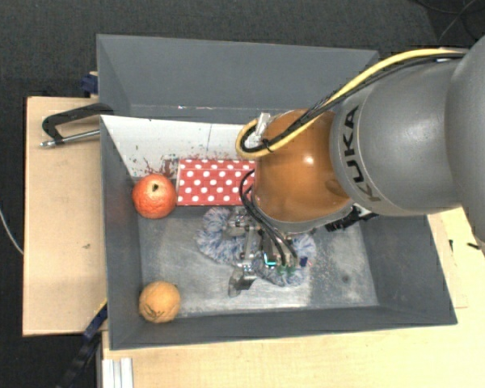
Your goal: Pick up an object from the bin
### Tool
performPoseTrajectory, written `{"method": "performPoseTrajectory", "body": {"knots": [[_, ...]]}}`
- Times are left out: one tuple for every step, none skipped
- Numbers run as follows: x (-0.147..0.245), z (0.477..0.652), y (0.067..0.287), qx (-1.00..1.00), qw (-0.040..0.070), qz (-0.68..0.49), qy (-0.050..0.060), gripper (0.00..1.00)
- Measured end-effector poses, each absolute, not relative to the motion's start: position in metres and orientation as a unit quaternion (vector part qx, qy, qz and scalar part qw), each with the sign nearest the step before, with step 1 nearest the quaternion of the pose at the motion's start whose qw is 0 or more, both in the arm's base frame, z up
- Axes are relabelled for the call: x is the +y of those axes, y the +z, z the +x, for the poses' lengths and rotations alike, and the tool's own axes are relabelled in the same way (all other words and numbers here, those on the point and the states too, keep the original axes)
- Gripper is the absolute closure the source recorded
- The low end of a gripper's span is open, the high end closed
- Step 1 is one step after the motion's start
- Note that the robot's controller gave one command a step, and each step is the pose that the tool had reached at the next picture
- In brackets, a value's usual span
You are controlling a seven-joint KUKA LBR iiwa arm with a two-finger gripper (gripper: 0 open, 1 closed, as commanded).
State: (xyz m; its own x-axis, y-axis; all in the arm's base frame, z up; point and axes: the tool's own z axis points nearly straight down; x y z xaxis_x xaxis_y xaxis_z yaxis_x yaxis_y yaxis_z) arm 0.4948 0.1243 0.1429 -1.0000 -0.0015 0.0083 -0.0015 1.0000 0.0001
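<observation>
The gripper [259,276] hangs low in the middle of the bin [117,249], right at the crumpled blue-grey cloth [214,239], the nearest thing to it. The arm's round orange wrist cover hides the gripper's upper part. Whether it is open or shut on anything I cannot tell, because its tip is lost against the folds of the fabric. The cloth lies on the bin floor with its long axis running roughly across the view, from a bunched end towards the view's left to a thinner end that passes under the gripper and shows again on the view's right. So the gripper sits over the middle of the cloth, and the thicker, freer bunch lies just to the view's left and a little towards the back wall. That offset is what I judge the coming move turns on. A straight drop here would meet the middle of the fabric lying on the floor, while a small shift towards the bunch would give more to gather. The other things are clear of it: a red box with white spots [218,182] against the back just beyond the cloth, a red apple [153,196] beside that box at its left end, and an orange [159,301] well apart in the near left corner.
</observation>
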Motion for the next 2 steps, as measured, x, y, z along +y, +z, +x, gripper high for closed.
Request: {"method": "performPoseTrajectory", "body": {"knots": [[0.124, 0.497, 0.147, -1.0, 0.0, 0.0, -0.001, 0.0], [0.067, 0.548, 0.075, -1.0, -0.005, 0.031, -0.001, 0.0]]}}
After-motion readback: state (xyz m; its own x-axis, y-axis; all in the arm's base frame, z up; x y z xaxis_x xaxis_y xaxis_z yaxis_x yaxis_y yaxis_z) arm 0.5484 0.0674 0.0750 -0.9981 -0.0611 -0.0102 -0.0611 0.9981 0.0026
